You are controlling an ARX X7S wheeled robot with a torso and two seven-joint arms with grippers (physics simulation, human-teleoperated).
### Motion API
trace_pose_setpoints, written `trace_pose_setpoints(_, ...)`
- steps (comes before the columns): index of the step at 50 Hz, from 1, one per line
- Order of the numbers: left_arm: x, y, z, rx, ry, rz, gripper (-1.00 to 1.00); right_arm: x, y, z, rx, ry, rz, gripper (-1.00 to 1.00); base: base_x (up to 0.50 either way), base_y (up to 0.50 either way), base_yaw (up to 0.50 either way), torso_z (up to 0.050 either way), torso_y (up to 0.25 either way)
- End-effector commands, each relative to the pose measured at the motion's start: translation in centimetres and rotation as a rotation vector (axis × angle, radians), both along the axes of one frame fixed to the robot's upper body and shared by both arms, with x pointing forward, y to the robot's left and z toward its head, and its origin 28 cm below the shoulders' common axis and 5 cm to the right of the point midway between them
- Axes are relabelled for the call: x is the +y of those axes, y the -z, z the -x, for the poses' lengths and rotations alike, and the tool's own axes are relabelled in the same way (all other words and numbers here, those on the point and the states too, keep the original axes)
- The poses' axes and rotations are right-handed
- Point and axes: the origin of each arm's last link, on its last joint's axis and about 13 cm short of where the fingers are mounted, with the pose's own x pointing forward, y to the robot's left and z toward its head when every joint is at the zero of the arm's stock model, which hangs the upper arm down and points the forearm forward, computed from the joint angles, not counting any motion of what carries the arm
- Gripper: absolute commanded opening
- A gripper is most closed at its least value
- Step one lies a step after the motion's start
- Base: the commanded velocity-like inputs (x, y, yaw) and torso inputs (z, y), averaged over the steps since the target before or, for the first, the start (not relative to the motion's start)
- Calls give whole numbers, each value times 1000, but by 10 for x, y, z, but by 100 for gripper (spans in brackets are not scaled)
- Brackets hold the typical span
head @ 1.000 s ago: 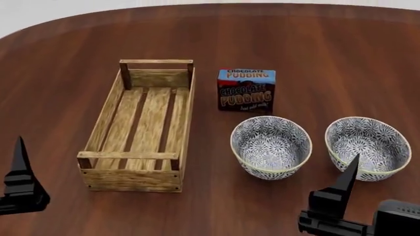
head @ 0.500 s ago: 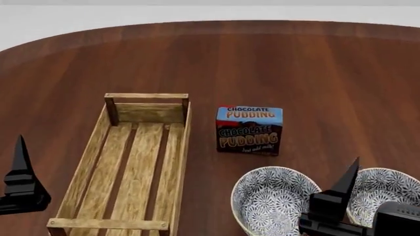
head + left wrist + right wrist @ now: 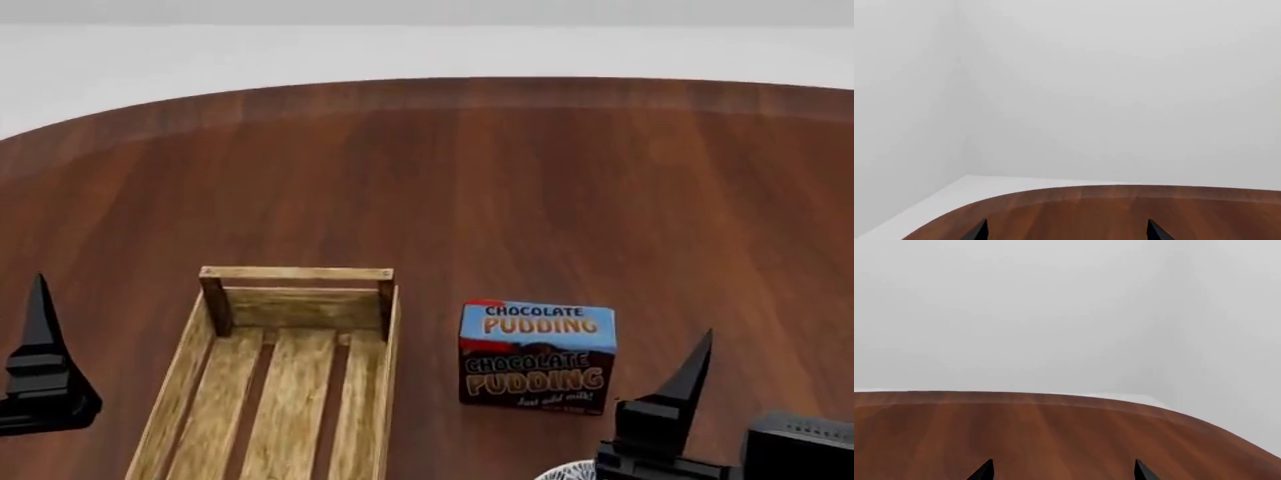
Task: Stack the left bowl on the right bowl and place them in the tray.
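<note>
The light-wood tray (image 3: pixel 214 380) lies at the lower left of the head view, cut off by the bottom edge. Only a sliver of one patterned bowl's rim (image 3: pixel 566 471) shows at the bottom edge, just left of my right arm. The other bowl is out of view. My left gripper (image 3: pixel 1067 233) is open over bare table, with one black finger (image 3: pixel 40 345) standing at the far left. My right gripper (image 3: pixel 1062 473) is also open and empty, and its finger (image 3: pixel 683 385) rises at the lower right, beside the pudding box.
A blue-and-brown chocolate pudding box (image 3: pixel 537 357) stands upright just right of the tray's far end. The dark wooden table (image 3: pixel 534 180) stretches back to a curved far edge, with white floor and walls beyond it.
The head view has tilted upward. Tray and pudding box have slid down the picture and both bowls have dropped almost wholly past the bottom edge. Both grippers keep their places in view.
</note>
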Motion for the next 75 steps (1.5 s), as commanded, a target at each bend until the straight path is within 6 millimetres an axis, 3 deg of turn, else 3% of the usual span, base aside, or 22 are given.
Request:
trace_pose_setpoints(1, 0, 1, 0, 0, 0, 1, 100, 1, 1, 1, 0, -4, 4, 100, 0, 0, 0, 0, 0)
trace_pose_setpoints(7, 1, 1, 0, -2, 2, -1, 100, -2, 9, 4, 81, -29, 20, 100, -6, -1, 0, 0, 2)
trace_pose_setpoints(23, -3, 5, -1, 9, 9, -19, 100, -18, 15, 46, 265, -49, 38, 100, 0, 0, 0, 0, 0)
trace_pose_setpoints(35, -6, 4, -1, 4, 21, -32, 100, -16, 31, 64, 379, -96, 45, 100, 0, 0, 0, 0, 0)
trace_pose_setpoints(75, -8, 7, 1, 1, 42, -40, 100, 14, 51, 72, 692, -388, 109, 100, 0, 0, 0, 0, 0)
